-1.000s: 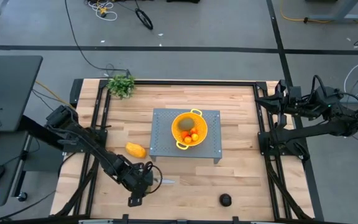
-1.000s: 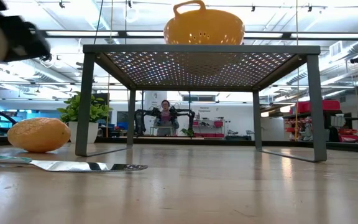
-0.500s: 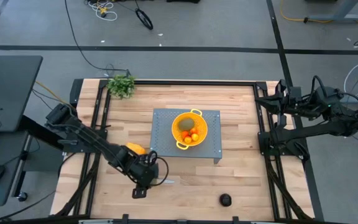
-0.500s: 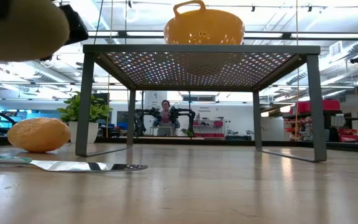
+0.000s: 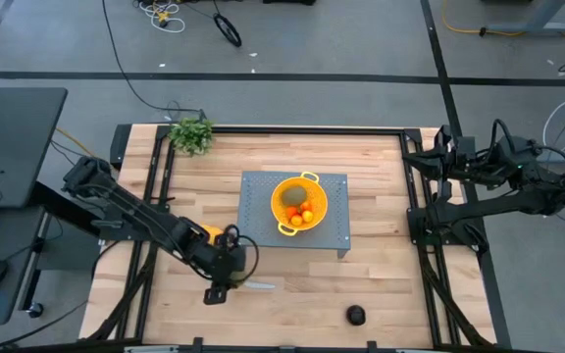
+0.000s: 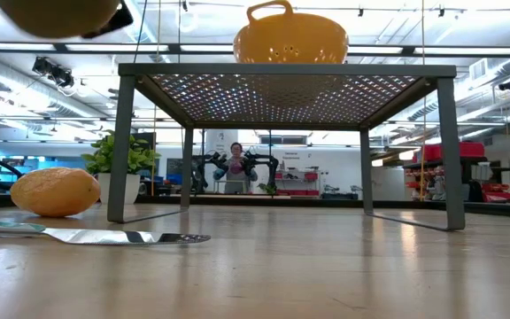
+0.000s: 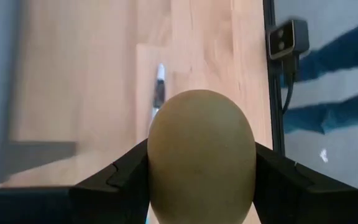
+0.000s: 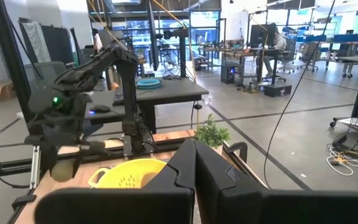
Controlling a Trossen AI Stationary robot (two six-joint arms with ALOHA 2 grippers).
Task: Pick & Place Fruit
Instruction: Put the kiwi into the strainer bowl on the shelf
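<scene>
My left gripper (image 5: 226,267) hangs above the table's near-left part, left of the grey stand (image 5: 333,235), shut on a brownish-green oval fruit (image 7: 201,155); in the low view this oval (image 6: 56,12) is high in the air. The yellow colander (image 5: 298,203) stands on the stand with another brownish-green oval (image 5: 291,197) and tiny orange-red balls (image 5: 303,215) in it. The yellow-orange oblong (image 6: 56,191) lies on the table, partly under my left arm in the high view. The blackish round fruit (image 5: 356,315) lies near the near edge. My right gripper (image 8: 194,177) is shut, parked at the right edge. My left gripper pinches the brownish-green oval between its two fingers (image 7: 126,171), one on each flank (image 7: 160,162) of the fruit's wide middle. The oval's rounded end sticks out past the fingers. It is lifted clear, well above the table.
A thin silvery knife (image 6: 113,237) lies on the table below and beside my left gripper, also showing in the high view (image 5: 259,286). A leafy green bunch (image 5: 191,132) sits at the far-left corner. Bare wood lies under and right of the stand.
My left gripper, still shut on the oval, has risen and moved toward the far edge and the stand. The oval has gone up with it, from high at the left of the low view to above the height of the stand's top.
</scene>
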